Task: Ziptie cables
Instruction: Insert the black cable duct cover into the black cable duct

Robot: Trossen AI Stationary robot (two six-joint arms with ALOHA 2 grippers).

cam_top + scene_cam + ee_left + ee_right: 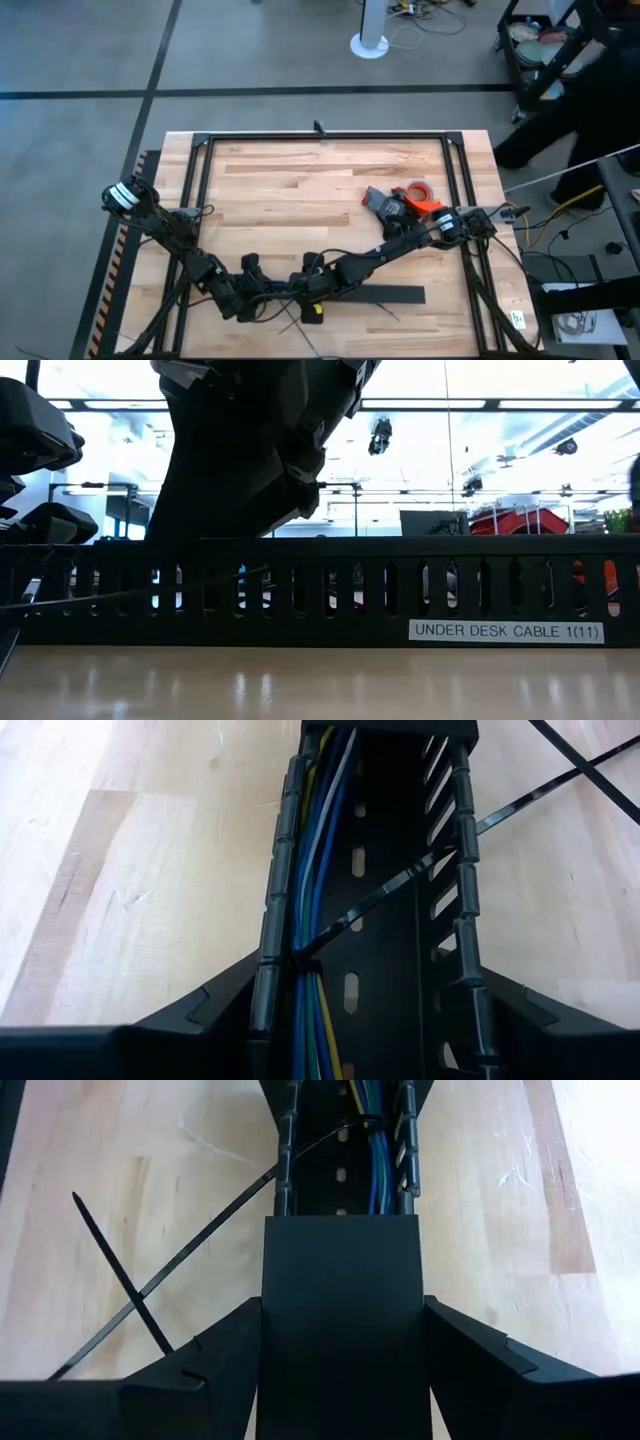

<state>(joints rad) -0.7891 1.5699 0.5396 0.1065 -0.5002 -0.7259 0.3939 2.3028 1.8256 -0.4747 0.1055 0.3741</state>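
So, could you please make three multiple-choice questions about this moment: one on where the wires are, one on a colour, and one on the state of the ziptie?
1. Where do the cables lie?
A. Inside the black duct, along one wall
B. Loose on the table, apart from the duct
C. Coiled on top of the tape roll

2. What colour is the tape roll on the table?
A. Green
B. Orange-red
C. White

3. What is the state of the ziptie in the left wrist view?
A. It lies flat on the wood, far from the wires
B. It is looped around the cables, its tail running out through a slot in the duct wall
C. It is cut into two pieces

Answers:
1 A: the blue, yellow and pale wires run inside the channel.
2 B: the high view shows an orange-red ring.
3 B: its strap wraps the bundle and its tail crosses out over the wood.
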